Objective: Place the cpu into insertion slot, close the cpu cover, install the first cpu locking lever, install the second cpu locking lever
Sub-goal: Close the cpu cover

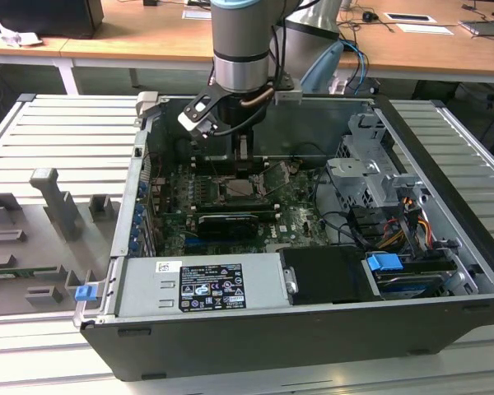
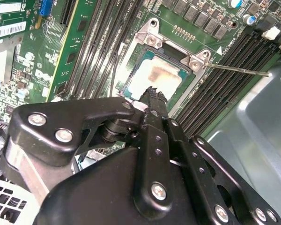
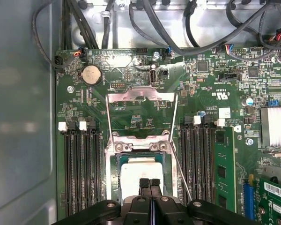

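Reaching down into the open computer case (image 1: 313,329), the arm (image 1: 240,41) sets its gripper (image 1: 245,169) over the middle of the motherboard (image 3: 201,89). In both wrist views the gripper (image 3: 150,182) (image 2: 154,93) has its two black fingers pressed together side by side, with only a hairline seam between them and nothing visible in their grasp. The closed tips sit directly above the cpu (image 3: 140,171) (image 2: 157,75). Whether they actually touch its metal face cannot be told.

The cpu lies flat inside the insertion slot (image 3: 111,178), its silvery-beige face upward and a brownish smear across its centre. The slot's silver rim shows around it, with long black memory slots (image 3: 82,164) flanking it on both sides.

The cpu cover (image 3: 140,97) is open: in the first wrist view its thin silver frame is swung back away from the slot on its hinged edge, and green board shows through the cut-out centre. It does not lie over the chip.

A thin locking lever (image 3: 181,171) (image 2: 239,69) stands out from one corner of the slot as a bare metal rod, angled away across the neighbouring memory slots and not latched down.
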Robot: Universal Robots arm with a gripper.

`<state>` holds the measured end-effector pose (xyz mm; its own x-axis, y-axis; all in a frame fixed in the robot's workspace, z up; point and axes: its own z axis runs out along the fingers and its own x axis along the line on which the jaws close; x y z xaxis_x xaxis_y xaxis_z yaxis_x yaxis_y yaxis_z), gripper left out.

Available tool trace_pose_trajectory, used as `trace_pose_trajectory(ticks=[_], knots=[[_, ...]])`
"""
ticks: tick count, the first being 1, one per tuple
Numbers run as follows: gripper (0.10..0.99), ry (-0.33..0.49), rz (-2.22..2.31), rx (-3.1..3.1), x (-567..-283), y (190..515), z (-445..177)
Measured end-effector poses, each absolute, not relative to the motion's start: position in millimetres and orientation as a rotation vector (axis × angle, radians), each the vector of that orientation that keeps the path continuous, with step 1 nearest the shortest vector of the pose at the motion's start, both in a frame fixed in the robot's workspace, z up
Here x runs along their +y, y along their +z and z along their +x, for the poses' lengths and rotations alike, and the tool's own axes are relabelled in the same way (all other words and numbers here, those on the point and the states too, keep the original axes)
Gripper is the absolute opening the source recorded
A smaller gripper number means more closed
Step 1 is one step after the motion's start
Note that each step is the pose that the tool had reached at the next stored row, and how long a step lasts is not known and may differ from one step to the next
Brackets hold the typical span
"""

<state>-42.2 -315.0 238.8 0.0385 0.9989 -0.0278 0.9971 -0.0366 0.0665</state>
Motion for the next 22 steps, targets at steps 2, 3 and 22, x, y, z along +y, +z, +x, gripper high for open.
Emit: trace_pose_trajectory(ticks=[2,3,22], knots=[[0.106,0.040,2.214,2.132,-315.0,240.3,-42.2],[0.106,0.040,2.214,2.132,-315.0,241.1,-42.2],[0.106,0.040,2.214,2.132,-314.8,249.9,-42.1]])
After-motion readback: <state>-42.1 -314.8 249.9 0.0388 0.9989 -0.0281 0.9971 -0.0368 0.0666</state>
